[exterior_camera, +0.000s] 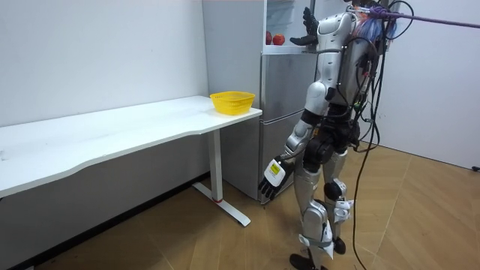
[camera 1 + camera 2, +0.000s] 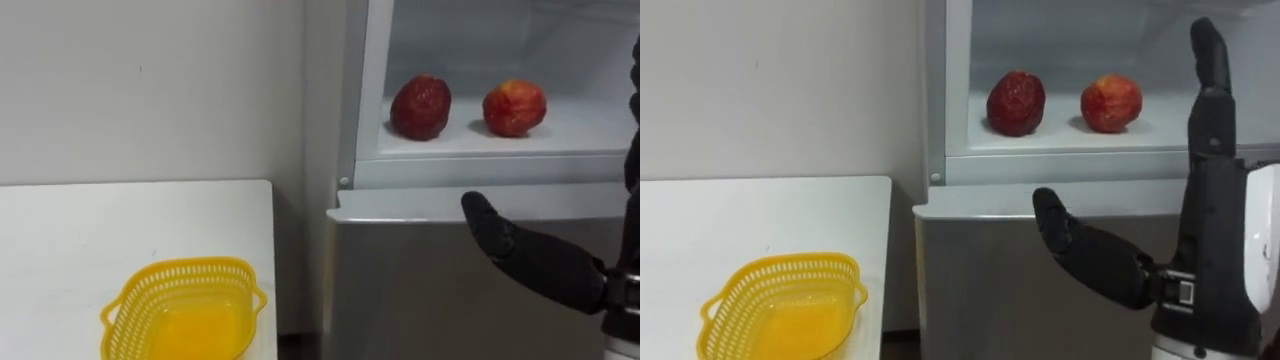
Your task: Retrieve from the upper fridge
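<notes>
The upper fridge compartment stands open, and on its white shelf (image 2: 560,130) lie two fruits. A dark red fruit (image 2: 420,107) sits to the left and a red-yellow apple (image 2: 514,107) to its right. My right hand (image 2: 1218,250) is raised in front of the fridge, below and right of the apple and short of the shelf. It is open and empty, with the fingers (image 2: 1208,80) straight up and the thumb (image 2: 1080,250) pointing left. My left hand (image 1: 274,176) hangs open beside my thigh.
A yellow mesh basket (image 2: 180,268) stands empty at the near right corner of a long white table (image 2: 100,220), left of the fridge. The fridge's grey lower door (image 2: 420,290) is closed. I stand upright right before the fridge (image 1: 281,112).
</notes>
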{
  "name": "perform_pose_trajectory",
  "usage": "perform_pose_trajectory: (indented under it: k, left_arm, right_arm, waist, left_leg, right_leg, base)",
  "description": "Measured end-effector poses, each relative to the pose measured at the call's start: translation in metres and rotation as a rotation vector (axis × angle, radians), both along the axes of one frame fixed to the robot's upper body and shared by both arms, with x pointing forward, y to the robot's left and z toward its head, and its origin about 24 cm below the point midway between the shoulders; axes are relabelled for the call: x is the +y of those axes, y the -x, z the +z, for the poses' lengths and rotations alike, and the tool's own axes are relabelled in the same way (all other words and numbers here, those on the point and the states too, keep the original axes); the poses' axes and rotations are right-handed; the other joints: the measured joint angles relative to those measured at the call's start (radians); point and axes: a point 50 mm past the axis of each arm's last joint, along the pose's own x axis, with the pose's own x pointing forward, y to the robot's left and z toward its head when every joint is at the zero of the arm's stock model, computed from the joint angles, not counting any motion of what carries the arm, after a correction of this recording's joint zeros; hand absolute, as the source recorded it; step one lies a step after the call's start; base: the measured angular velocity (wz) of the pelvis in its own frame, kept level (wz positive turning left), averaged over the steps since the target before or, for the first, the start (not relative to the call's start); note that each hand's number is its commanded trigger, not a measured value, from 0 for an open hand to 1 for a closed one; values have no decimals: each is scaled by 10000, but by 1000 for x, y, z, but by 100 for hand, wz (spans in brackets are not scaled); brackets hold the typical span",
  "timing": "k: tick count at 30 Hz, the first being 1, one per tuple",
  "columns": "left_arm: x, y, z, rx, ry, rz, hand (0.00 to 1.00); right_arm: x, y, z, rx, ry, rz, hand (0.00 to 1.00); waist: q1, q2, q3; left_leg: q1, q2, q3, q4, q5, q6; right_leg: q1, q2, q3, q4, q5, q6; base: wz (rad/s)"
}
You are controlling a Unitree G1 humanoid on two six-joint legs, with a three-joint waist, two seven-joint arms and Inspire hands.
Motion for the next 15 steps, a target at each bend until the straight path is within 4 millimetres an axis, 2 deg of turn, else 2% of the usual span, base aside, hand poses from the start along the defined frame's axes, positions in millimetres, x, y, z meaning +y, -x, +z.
perform_pose_trajectory:
  k: [5,9,15]
  left_arm:
    - [1,1,0,119,-9,133,0]
    - [1,2,0,155,-17,73,0]
    - [0,1,-1,168,-128,81,0]
  right_arm:
    - [-8,-9,11,-480,63,-507,0]
    - [-10,-14,13,-470,152,-581,0]
    - [-16,-30,17,-42,-18,-572,0]
  waist:
    - [202,-21,3]
    - [225,24,42]
    - [450,6,81]
  left_leg:
    - [3,1,-73,-1,3,-2]
    - [16,-11,-305,4,6,-4]
    - [18,-21,-315,22,12,-5]
  right_leg:
    - [56,8,-68,-97,21,-33]
    - [158,-8,-255,-128,19,-31]
    - [164,-15,-254,-118,17,-28]
  base:
    - [3]
    - [12]
    - [1]
